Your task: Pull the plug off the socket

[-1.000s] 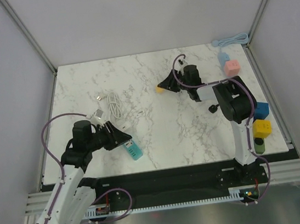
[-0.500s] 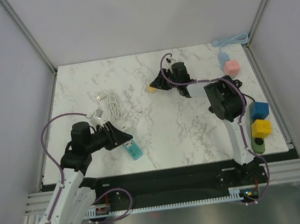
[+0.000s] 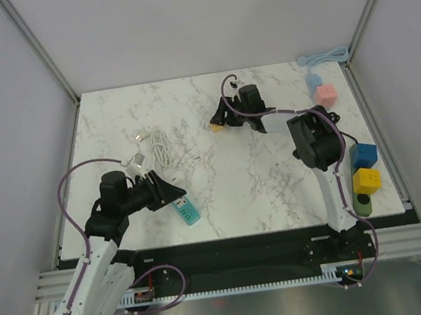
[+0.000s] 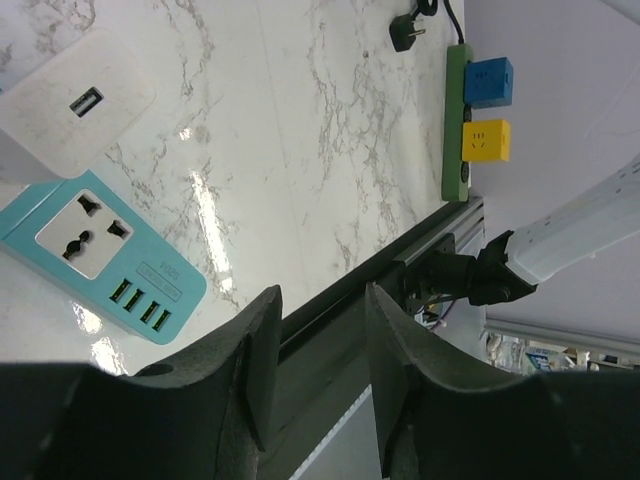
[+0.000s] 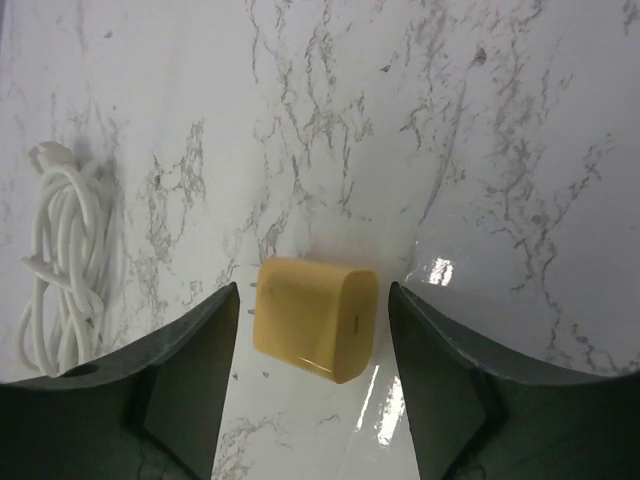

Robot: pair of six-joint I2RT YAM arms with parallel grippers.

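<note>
Plug (image 5: 312, 318) on table (image 5: 500, 150) btwn open R jaws, not touching; L jaws open, empty.

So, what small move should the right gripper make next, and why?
Probably lift the right gripper straight up, away. The yellow plug lies on the table between its open fingers, a gap on each side, and far from the teal socket, so it looks already released.

No text can be read; the print on the teal socket (image 4: 100, 258) is too small
</note>
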